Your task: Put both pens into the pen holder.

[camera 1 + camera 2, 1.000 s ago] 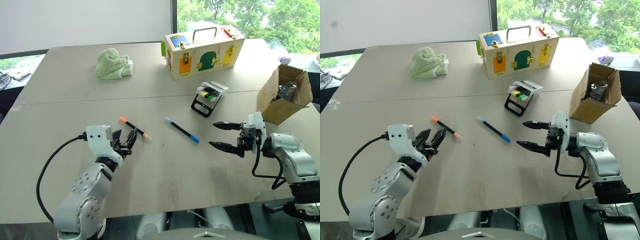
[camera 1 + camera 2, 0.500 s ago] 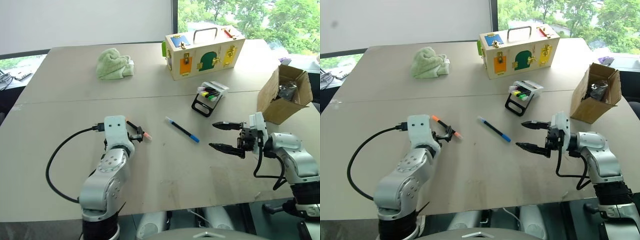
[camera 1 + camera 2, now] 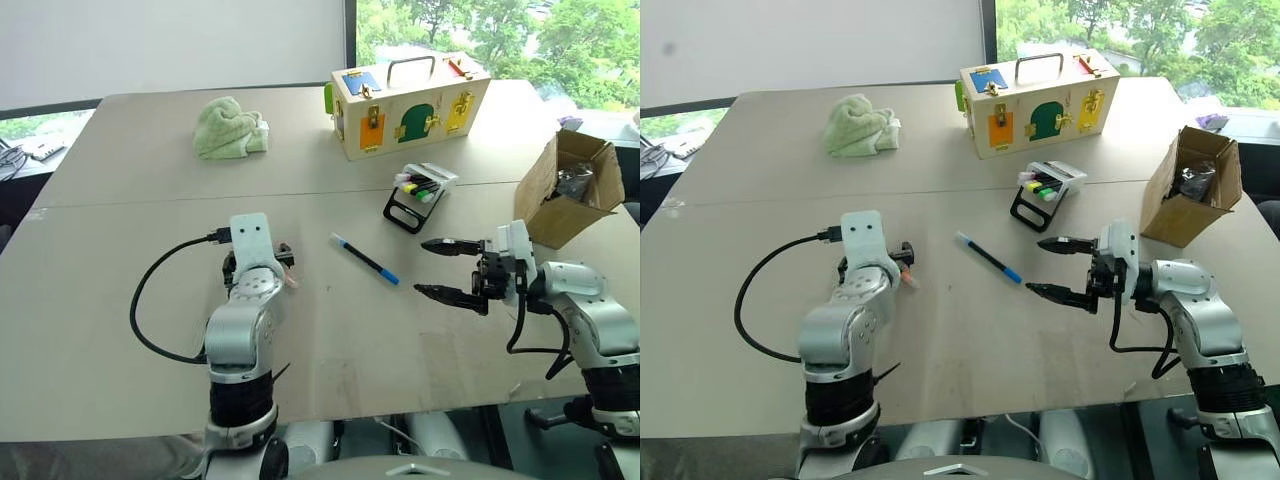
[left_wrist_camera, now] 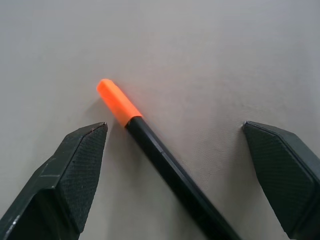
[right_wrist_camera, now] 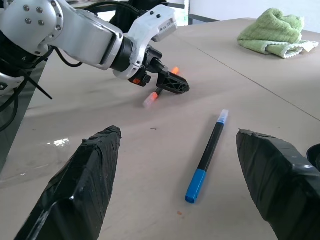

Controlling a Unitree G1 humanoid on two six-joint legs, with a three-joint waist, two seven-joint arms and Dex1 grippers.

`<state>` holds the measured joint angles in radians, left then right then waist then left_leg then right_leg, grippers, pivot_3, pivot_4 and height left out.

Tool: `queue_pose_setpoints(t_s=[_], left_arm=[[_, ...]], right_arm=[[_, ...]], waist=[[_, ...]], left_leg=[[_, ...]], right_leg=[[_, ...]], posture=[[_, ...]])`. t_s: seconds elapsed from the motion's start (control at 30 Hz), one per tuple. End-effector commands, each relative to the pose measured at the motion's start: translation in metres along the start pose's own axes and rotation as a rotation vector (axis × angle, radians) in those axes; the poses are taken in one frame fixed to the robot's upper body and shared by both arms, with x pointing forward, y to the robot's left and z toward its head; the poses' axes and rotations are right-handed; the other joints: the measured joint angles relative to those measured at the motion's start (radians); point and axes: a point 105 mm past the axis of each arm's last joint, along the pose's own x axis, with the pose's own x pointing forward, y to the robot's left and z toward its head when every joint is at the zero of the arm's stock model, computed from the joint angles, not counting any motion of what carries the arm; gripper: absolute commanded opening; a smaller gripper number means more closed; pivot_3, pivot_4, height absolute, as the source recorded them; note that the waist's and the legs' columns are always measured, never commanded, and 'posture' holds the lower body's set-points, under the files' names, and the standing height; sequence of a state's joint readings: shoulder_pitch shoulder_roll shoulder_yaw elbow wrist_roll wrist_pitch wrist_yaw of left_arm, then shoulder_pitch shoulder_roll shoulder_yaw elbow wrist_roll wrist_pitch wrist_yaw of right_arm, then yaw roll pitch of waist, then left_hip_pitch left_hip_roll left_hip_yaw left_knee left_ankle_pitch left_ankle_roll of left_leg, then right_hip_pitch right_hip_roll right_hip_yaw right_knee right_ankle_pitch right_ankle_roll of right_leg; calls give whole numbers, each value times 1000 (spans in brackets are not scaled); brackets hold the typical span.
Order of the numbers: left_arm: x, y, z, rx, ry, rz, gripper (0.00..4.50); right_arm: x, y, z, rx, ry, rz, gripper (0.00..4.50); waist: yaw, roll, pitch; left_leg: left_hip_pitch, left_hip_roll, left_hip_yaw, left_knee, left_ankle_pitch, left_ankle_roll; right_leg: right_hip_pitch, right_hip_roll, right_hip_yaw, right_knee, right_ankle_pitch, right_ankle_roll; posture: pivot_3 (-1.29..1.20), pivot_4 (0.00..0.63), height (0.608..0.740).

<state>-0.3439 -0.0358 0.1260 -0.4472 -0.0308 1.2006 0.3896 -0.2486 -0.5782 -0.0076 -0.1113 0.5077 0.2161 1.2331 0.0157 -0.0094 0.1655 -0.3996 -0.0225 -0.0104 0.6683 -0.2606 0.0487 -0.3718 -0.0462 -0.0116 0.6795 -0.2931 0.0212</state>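
Orange-tipped, thin black pen [image 4: 165,165] flat on the beige table [image 3: 120,300], between the spread black fingers [image 4: 75,165] of the left gripper [image 4: 182,172], straddled but not touched. Blue-tipped black pen [image 3: 365,259] loose at table centre, its blue end close to the right gripper's open fingertips. Right gripper [image 3: 445,270] off to the right above the table, pointing sideways toward the blue pen, released and holding nothing. Small slanted black-framed holder with clear tray [image 3: 418,195] beyond the blue pen, coloured markers inside, near a wooden box with coloured doors [image 3: 405,103].
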Motion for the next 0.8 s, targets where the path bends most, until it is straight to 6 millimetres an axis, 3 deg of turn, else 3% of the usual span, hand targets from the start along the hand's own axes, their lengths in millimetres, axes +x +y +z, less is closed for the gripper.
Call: queue_pose_setpoints(t_s=[0.03,0.17,0.23,0.33,0.5,0.6,0.7,0.8], left_arm=[[6,12,-19,-9,106,65,3710],[7,19,-24,-17,156,109,2132],[7,22,-25,-9,165,124,1067],[7,25,-28,-19,184,137,38],[6,30,-32,-21,185,151,38],[5,27,-17,-60,66,83,38],[-1,10,4,-148,-95,-114,38],[-23,-13,29,-187,-321,-427,38]], right_arm=[[-2,3,7,-40,-10,-9,3951],[0,4,6,-39,-14,-14,3951],[0,4,6,-39,-16,-15,3951],[0,3,6,-39,-16,-16,3951],[0,1,4,-40,-17,-17,3951],[2,-2,5,-3,-32,-46,3951],[9,-10,11,31,-53,-92,3951],[22,-22,23,74,-90,-143,3951]], waist=[[-2,0,0],[-8,0,0],[-14,0,0],[-29,1,-1],[-33,1,-1],[-34,1,-1],[-33,1,-1],[-29,0,-1]], left_leg=[[1,0,0,0,-1,1],[1,0,0,0,0,-1],[1,1,0,0,0,-1],[1,1,1,-1,1,-1],[3,2,1,-1,1,-2],[3,2,2,-2,1,-2],[3,2,1,-2,1,-3],[1,2,1,-3,2,-4]], right_leg=[[1,0,0,0,0,0],[0,1,1,0,0,0],[0,1,1,0,0,0],[0,2,2,0,0,0],[0,3,3,0,0,0],[0,4,5,0,0,0],[-1,4,6,0,0,0],[-3,4,6,1,0,-1]], posture=[[0,150,740],[0,150,740],[0,150,740],[0,150,740],[0,150,740],[0,150,740],[0,150,740],[0,150,740]])
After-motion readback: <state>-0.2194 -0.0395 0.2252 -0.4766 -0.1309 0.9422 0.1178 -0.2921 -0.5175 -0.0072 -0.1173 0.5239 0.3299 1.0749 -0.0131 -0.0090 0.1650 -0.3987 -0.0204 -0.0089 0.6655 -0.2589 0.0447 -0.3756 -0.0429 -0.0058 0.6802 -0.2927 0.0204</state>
